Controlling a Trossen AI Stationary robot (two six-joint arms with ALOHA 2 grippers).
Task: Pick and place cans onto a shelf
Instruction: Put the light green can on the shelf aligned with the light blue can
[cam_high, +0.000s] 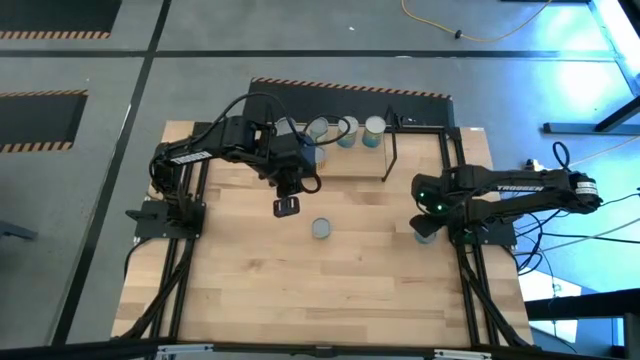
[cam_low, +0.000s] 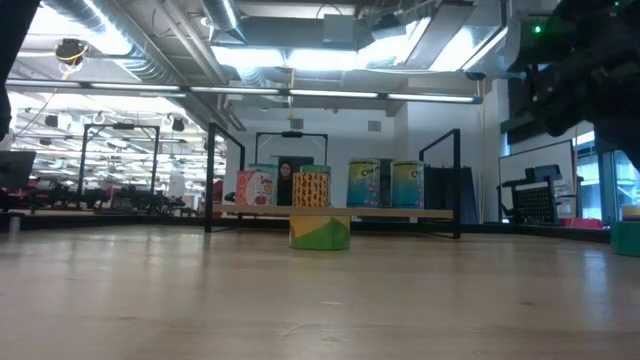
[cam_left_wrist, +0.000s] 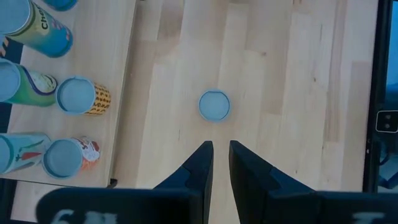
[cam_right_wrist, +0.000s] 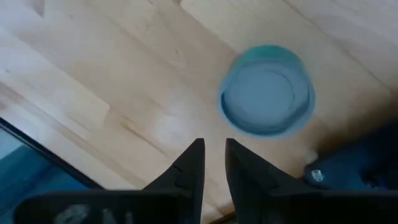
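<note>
The job looks well advanced but not finished. On the low shelf (cam_high: 420, 150) of pale board and thin black wire, at the twelve o'clock edge of the light wooden surface (cam_high: 340, 290), several small cylindrical cans with round whitish tops already stand. The level view shows four in a row: a white-and-red can (cam_low: 256, 187), an orange patterned can (cam_low: 311, 188) and two blue-and-yellow cans (cam_low: 363, 184) (cam_low: 407, 184). The left wrist view shows more tops behind that row, so the exact count on the shelf is hard to settle.

Two cans remain off the shelf. A green-and-yellow can with a pale round lid (cam_high: 321, 229) stands upright near the middle of the surface, at about six o'clock from the shelf and apart from it. A teal-sided can with a grey-blue top (cam_right_wrist: 266, 90) stands at the three o'clock edge, close beside the right arm's base.

The left pincer (cam_high: 286, 206) hangs above the surface between the shelf and the central can, its two dark fingers (cam_left_wrist: 249, 171) set narrow and holding nothing; that can lies just ahead of them. The right pincer (cam_right_wrist: 212, 165) hovers over the teal can, fingers likewise narrow and empty, with the can just beyond the tips.

Judging by this, each arm has one can left to fetch.
</note>
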